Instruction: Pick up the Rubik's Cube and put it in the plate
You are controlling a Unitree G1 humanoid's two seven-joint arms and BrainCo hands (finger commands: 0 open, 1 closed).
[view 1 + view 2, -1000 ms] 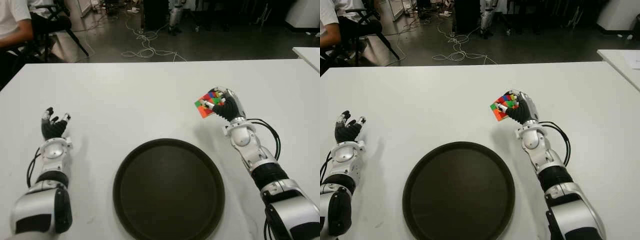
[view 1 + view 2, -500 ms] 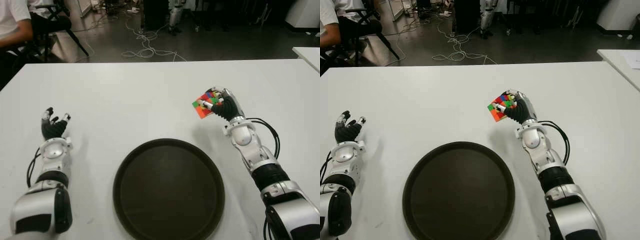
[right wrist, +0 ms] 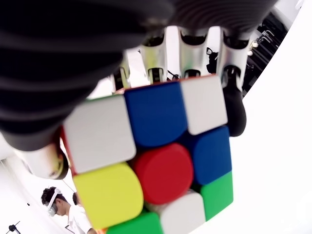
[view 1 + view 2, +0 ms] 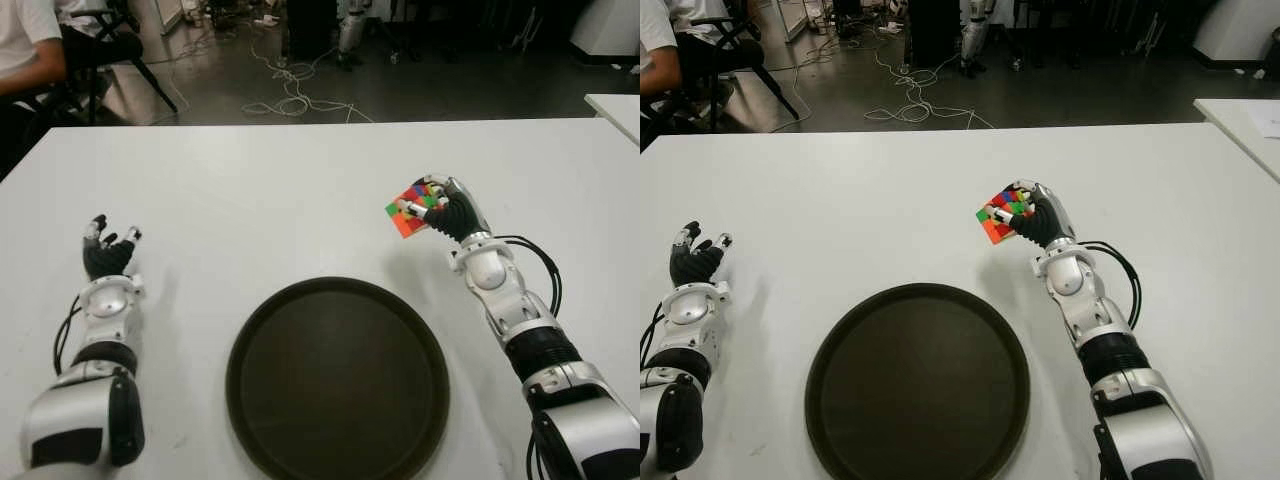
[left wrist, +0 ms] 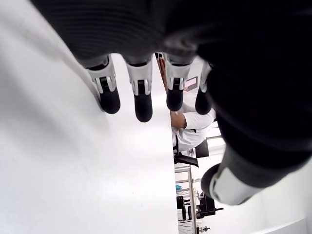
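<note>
Each robot hand (image 4: 455,212) is black with black-tipped silver fingers, on jointed silver-and-black arms trailing black cables (image 4: 545,265).

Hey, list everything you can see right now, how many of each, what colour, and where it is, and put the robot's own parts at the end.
Rubik's Cube: one, multicoloured, held above the table, beyond the plate and toward the robot's right.
Plate: one, dark and round, on the near middle of the table, nothing in it.
Table: one, white, before the robot.
Second table: one, white, only a corner in view at the far right.
Cables: a tangle, pale, on the dark floor beyond the table.
Seated people: two, white shirts, far left.
Left hand: one, black and silver, fingers open, holding nothing, left of the plate.
Right hand: one, black and silver, fingers closed on the Rubik's Cube.
</note>
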